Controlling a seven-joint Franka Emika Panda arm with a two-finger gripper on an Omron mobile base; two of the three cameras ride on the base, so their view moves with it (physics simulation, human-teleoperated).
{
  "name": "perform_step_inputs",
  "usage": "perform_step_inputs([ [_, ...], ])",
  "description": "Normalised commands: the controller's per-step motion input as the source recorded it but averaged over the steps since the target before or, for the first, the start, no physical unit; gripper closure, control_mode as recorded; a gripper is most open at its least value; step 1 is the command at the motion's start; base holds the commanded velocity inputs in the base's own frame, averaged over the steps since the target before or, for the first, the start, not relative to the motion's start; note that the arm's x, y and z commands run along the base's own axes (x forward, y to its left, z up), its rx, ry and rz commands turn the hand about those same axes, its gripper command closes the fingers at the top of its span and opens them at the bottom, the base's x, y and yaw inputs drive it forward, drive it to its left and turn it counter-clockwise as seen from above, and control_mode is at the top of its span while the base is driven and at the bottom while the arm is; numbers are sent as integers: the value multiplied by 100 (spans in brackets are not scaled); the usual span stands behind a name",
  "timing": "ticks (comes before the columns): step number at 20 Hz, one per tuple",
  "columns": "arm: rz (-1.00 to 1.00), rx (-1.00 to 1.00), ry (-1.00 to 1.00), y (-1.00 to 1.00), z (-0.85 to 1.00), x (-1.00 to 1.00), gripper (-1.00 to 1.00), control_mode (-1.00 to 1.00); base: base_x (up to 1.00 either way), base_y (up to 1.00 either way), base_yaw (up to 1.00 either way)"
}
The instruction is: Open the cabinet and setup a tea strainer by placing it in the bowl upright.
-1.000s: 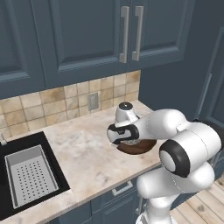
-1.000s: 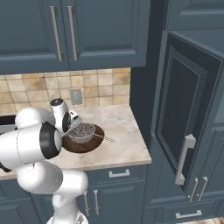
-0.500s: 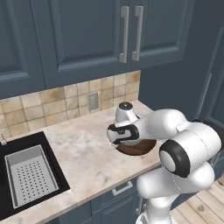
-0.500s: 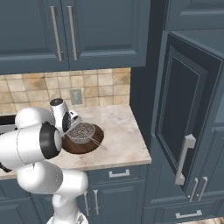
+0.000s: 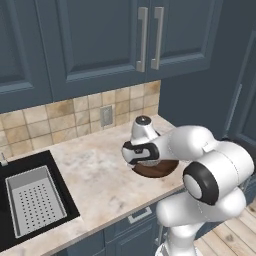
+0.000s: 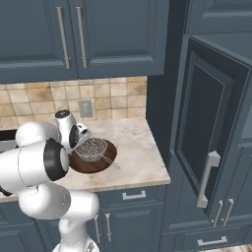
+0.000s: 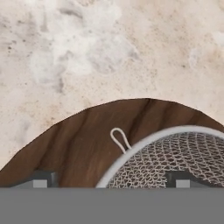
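— Over the bowl (image 6: 93, 160), how do the jaws stand?

— Spread wide. In the hand view the two dark finger tips (image 7: 41, 178) sit far apart at the bottom edge, one over bare brown wood, the other over the mesh. Nothing is pinched between them. The gripper (image 6: 82, 142) hangs just above the bowl's left side.

— And the tea strainer (image 6: 91, 149)?

— It sits upright inside the bowl, rim up, its thin wire handle reaching over the bowl's near right edge toward the counter (image 6: 135, 157) front. In the hand view its silver rim (image 7: 144, 142) and a small wire loop lie on the wood.

— What has changed from a second ago?

— The fingers were then closed in on the strainer's rim; now they have let go and stand apart. The strainer has turned in the bowl, its handle swinging from the right toward the counter front, and the arm has hardly shifted.

— The cabinet (image 6: 209, 142)?

— Its door hangs open at the right of the right base view, silver bar handle (image 6: 206, 179) facing out.
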Motion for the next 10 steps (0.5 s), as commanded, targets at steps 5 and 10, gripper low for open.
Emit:
perform_step_inputs([
  [5,0,0,0,0,43,-29,-100,-100,0,0,0],
  [10,0,0,1,0,49,-36,-100,-100,0,0,0],
])
